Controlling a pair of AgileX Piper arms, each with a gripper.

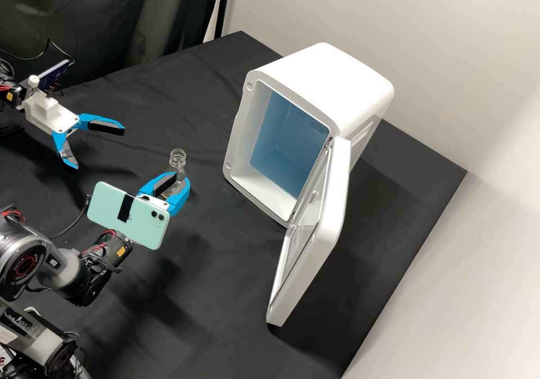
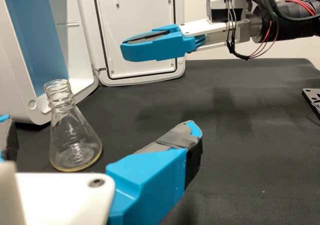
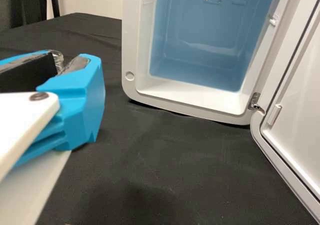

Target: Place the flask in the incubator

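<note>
My left gripper (image 1: 97,144) and right gripper (image 1: 173,183) both gape empty, the right just beside the flask (image 1: 179,158). A skewed approach could topple it. Carried low, it might clip the incubator (image 1: 337,92) rim.

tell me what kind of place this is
Probably a laboratory robot workstation: a black bench holds a glass flask and a small white incubator with its door open, with a robot arm beside them.
</note>
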